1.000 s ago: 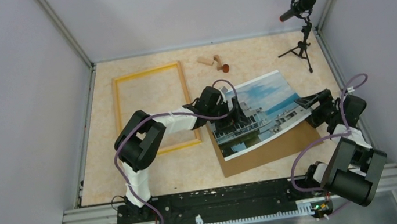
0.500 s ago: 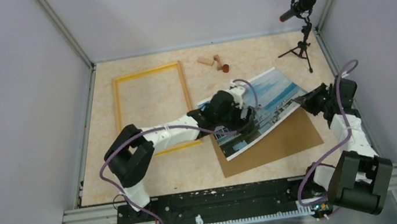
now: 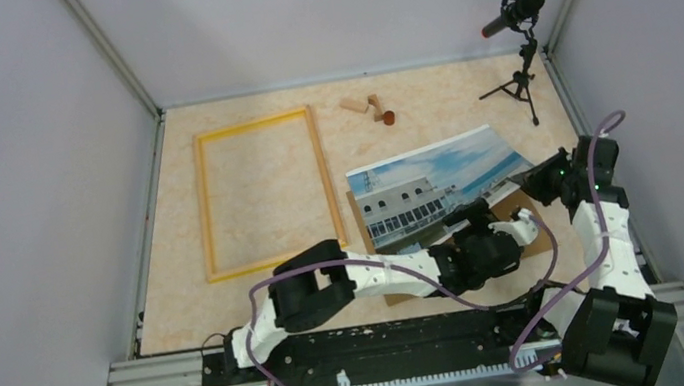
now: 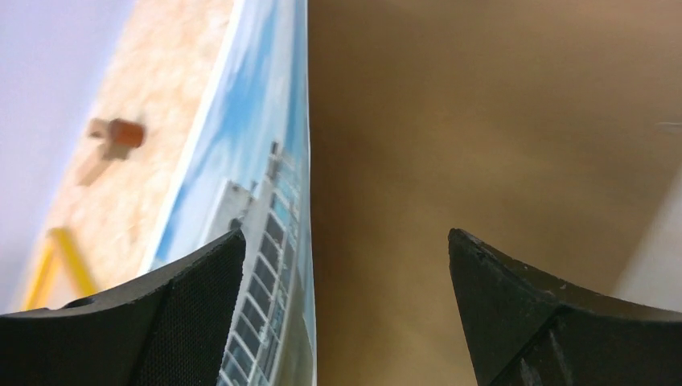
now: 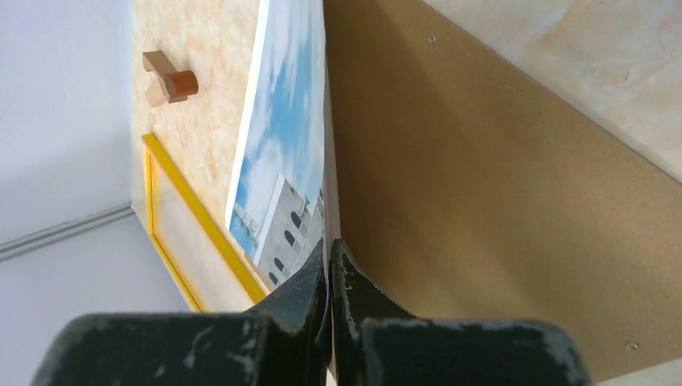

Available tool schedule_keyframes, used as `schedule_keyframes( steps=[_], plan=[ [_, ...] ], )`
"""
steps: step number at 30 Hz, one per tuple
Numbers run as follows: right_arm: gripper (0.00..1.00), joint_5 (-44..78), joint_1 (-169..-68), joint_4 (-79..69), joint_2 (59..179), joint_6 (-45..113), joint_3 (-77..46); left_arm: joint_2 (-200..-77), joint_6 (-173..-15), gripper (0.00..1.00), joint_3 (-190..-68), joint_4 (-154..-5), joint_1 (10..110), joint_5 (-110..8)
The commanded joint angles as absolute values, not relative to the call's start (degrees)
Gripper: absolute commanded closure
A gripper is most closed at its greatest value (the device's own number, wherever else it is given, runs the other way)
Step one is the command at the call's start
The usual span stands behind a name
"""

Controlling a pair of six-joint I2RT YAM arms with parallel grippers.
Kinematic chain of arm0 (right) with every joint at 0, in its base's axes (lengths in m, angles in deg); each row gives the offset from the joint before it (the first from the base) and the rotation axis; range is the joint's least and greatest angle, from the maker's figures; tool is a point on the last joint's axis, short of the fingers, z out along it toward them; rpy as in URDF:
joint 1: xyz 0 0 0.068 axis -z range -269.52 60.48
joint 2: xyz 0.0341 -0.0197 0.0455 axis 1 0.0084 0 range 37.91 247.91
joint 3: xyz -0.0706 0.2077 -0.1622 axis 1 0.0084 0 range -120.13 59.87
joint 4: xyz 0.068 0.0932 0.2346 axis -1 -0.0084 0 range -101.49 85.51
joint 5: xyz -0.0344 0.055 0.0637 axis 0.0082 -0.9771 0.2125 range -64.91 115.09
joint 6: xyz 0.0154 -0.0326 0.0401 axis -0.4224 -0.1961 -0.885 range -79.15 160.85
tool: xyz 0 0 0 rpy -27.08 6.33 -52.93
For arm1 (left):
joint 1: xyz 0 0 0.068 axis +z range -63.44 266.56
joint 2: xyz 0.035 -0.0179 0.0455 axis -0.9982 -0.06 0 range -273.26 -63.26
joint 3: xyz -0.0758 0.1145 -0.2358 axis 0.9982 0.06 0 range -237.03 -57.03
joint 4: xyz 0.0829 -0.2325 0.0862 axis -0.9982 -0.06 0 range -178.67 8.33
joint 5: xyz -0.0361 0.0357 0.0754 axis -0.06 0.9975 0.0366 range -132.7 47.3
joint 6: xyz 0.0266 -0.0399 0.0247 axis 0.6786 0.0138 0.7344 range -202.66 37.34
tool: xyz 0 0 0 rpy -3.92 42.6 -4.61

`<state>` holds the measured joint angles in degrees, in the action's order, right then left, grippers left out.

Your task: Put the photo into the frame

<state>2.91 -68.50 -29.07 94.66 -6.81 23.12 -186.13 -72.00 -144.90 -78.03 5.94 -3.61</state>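
Note:
The photo (image 3: 428, 186), a white building under blue sky, lies tilted over a brown backing board (image 3: 513, 205), with its right edge raised. My right gripper (image 3: 530, 179) is shut on that edge; in the right wrist view the fingertips (image 5: 315, 269) pinch the thin sheet of the photo (image 5: 281, 145). The yellow frame (image 3: 323, 175) lies flat to the left, with nothing inside it. My left gripper (image 3: 512, 222) reaches in from the front, to the photo's near edge. In the left wrist view it (image 4: 346, 241) stands open, and the photo's edge (image 4: 273, 201) runs between its fingers without touching them.
Small wooden pieces (image 3: 369, 108) lie at the back centre. A microphone on a tripod (image 3: 519, 47) stands at the back right. Grey enclosure walls close in the table on three sides. The backing board (image 5: 482, 161) sticks out beneath the photo toward the front right.
The right gripper has shut on the photo's right edge and lifted it. The left arm has swung off the photo's left part, round to the front, toward the near right corner.

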Motion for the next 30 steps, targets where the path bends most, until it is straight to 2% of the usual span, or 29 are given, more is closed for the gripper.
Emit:
schedule_keyframes(
  steps=[1, 4, 7, 8, 14, 17, 18, 19, 24, 26, 30],
  plan=[
    [1.00, 2.07, -69.18, -30.32, 91.16, -8.61, 22.00, -191.41, -66.51, 0.02, -150.96, -81.25, 6.27, 15.24],
    [1.00, 0.90, -69.17, -30.90, 90.65, -8.39, 21.21, -191.15, -63.18, 0.06, -149.29, -77.93, 6.40, 12.83],
    [1.00, -0.04, -69.15, -31.75, 90.07, -7.90, 20.58, -190.93, -63.29, 0.17, -150.10, -79.72, 6.48, 10.13],
    [1.00, 0.26, -69.21, -32.06, 89.58, -7.51, 20.40, -190.65, -63.38, 0.23, -150.10, -80.00, 6.49, 9.98],
    [1.00, 0.40, -69.23, -33.07, 87.71, -4.82, 18.46, -186.86, -67.37, 0.71, -149.62, -85.75, 7.38, 5.62],
    [0.85, -0.31, -69.85, -32.86, 87.86, -1.72, 15.19, -184.13, -69.89, 0.88, -151.10, -90.35, 8.27, 2.00],
    [0.76, -0.95, -70.12, -32.73, 88.45, 0.03, 13.20, -183.13, -71.24, 0.96, -151.90, -92.39, 8.78, 0.68],
    [0.62, -1.18, -70.62, -33.10, 89.16, 2.16, 10.74, -181.90, -72.67, 1.00, -152.54, -94.28, 9.49, -0.52],
    [0.26, -0.50, -73.11, -38.89, 93.87, 8.72, -4.77, -175.02, -78.34, 1.00, -154.02, -100.38, 14.13, -8.85],
    [0.18, 0.74, -73.79, -41.91, 95.46, 11.13, -11.38, -170.90, -80.73, 1.00, -155.07, -103.75, 16.38, -13.69],
    [0.16, 4.63, -75.54, -47.36, 98.43, 13.88, -23.45, -163.28, -88.85, 1.00, -159.30, -112.64, 27.72, -30.88]
  ],
)
